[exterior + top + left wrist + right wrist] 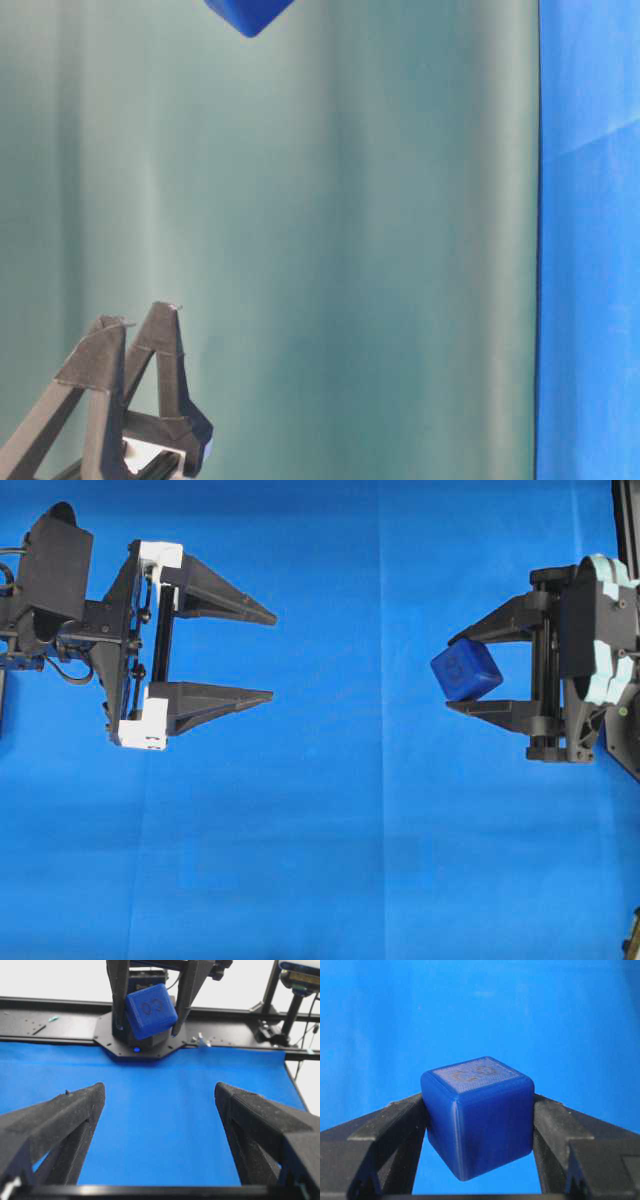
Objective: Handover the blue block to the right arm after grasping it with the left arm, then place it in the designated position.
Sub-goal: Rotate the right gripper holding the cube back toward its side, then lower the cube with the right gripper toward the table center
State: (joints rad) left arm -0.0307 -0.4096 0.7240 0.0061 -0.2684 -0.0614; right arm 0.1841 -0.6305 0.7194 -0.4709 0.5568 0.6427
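The blue block [466,670] is a small dark-blue cube with a faint embossed mark, held tilted above the cloth. My right gripper [455,672] is shut on it, one black finger pressing each side. The right wrist view shows the blue block [477,1112] wedged between both fingers [395,1125]. My left gripper [272,654], with white brackets, stands wide open at the left, well apart from the block, nothing between its fingers. In the left wrist view the blue block [150,1010] hangs far ahead, beyond the open left gripper [160,1092]. The table-level view catches only a corner of the blue block [248,14] at the top edge.
A blue cloth [330,860] covers the table. A black frame rail [60,1020] runs along its far edge in the left wrist view. The table-level view shows a green backdrop [350,250] and the left gripper [142,318] fingertips low at the left.
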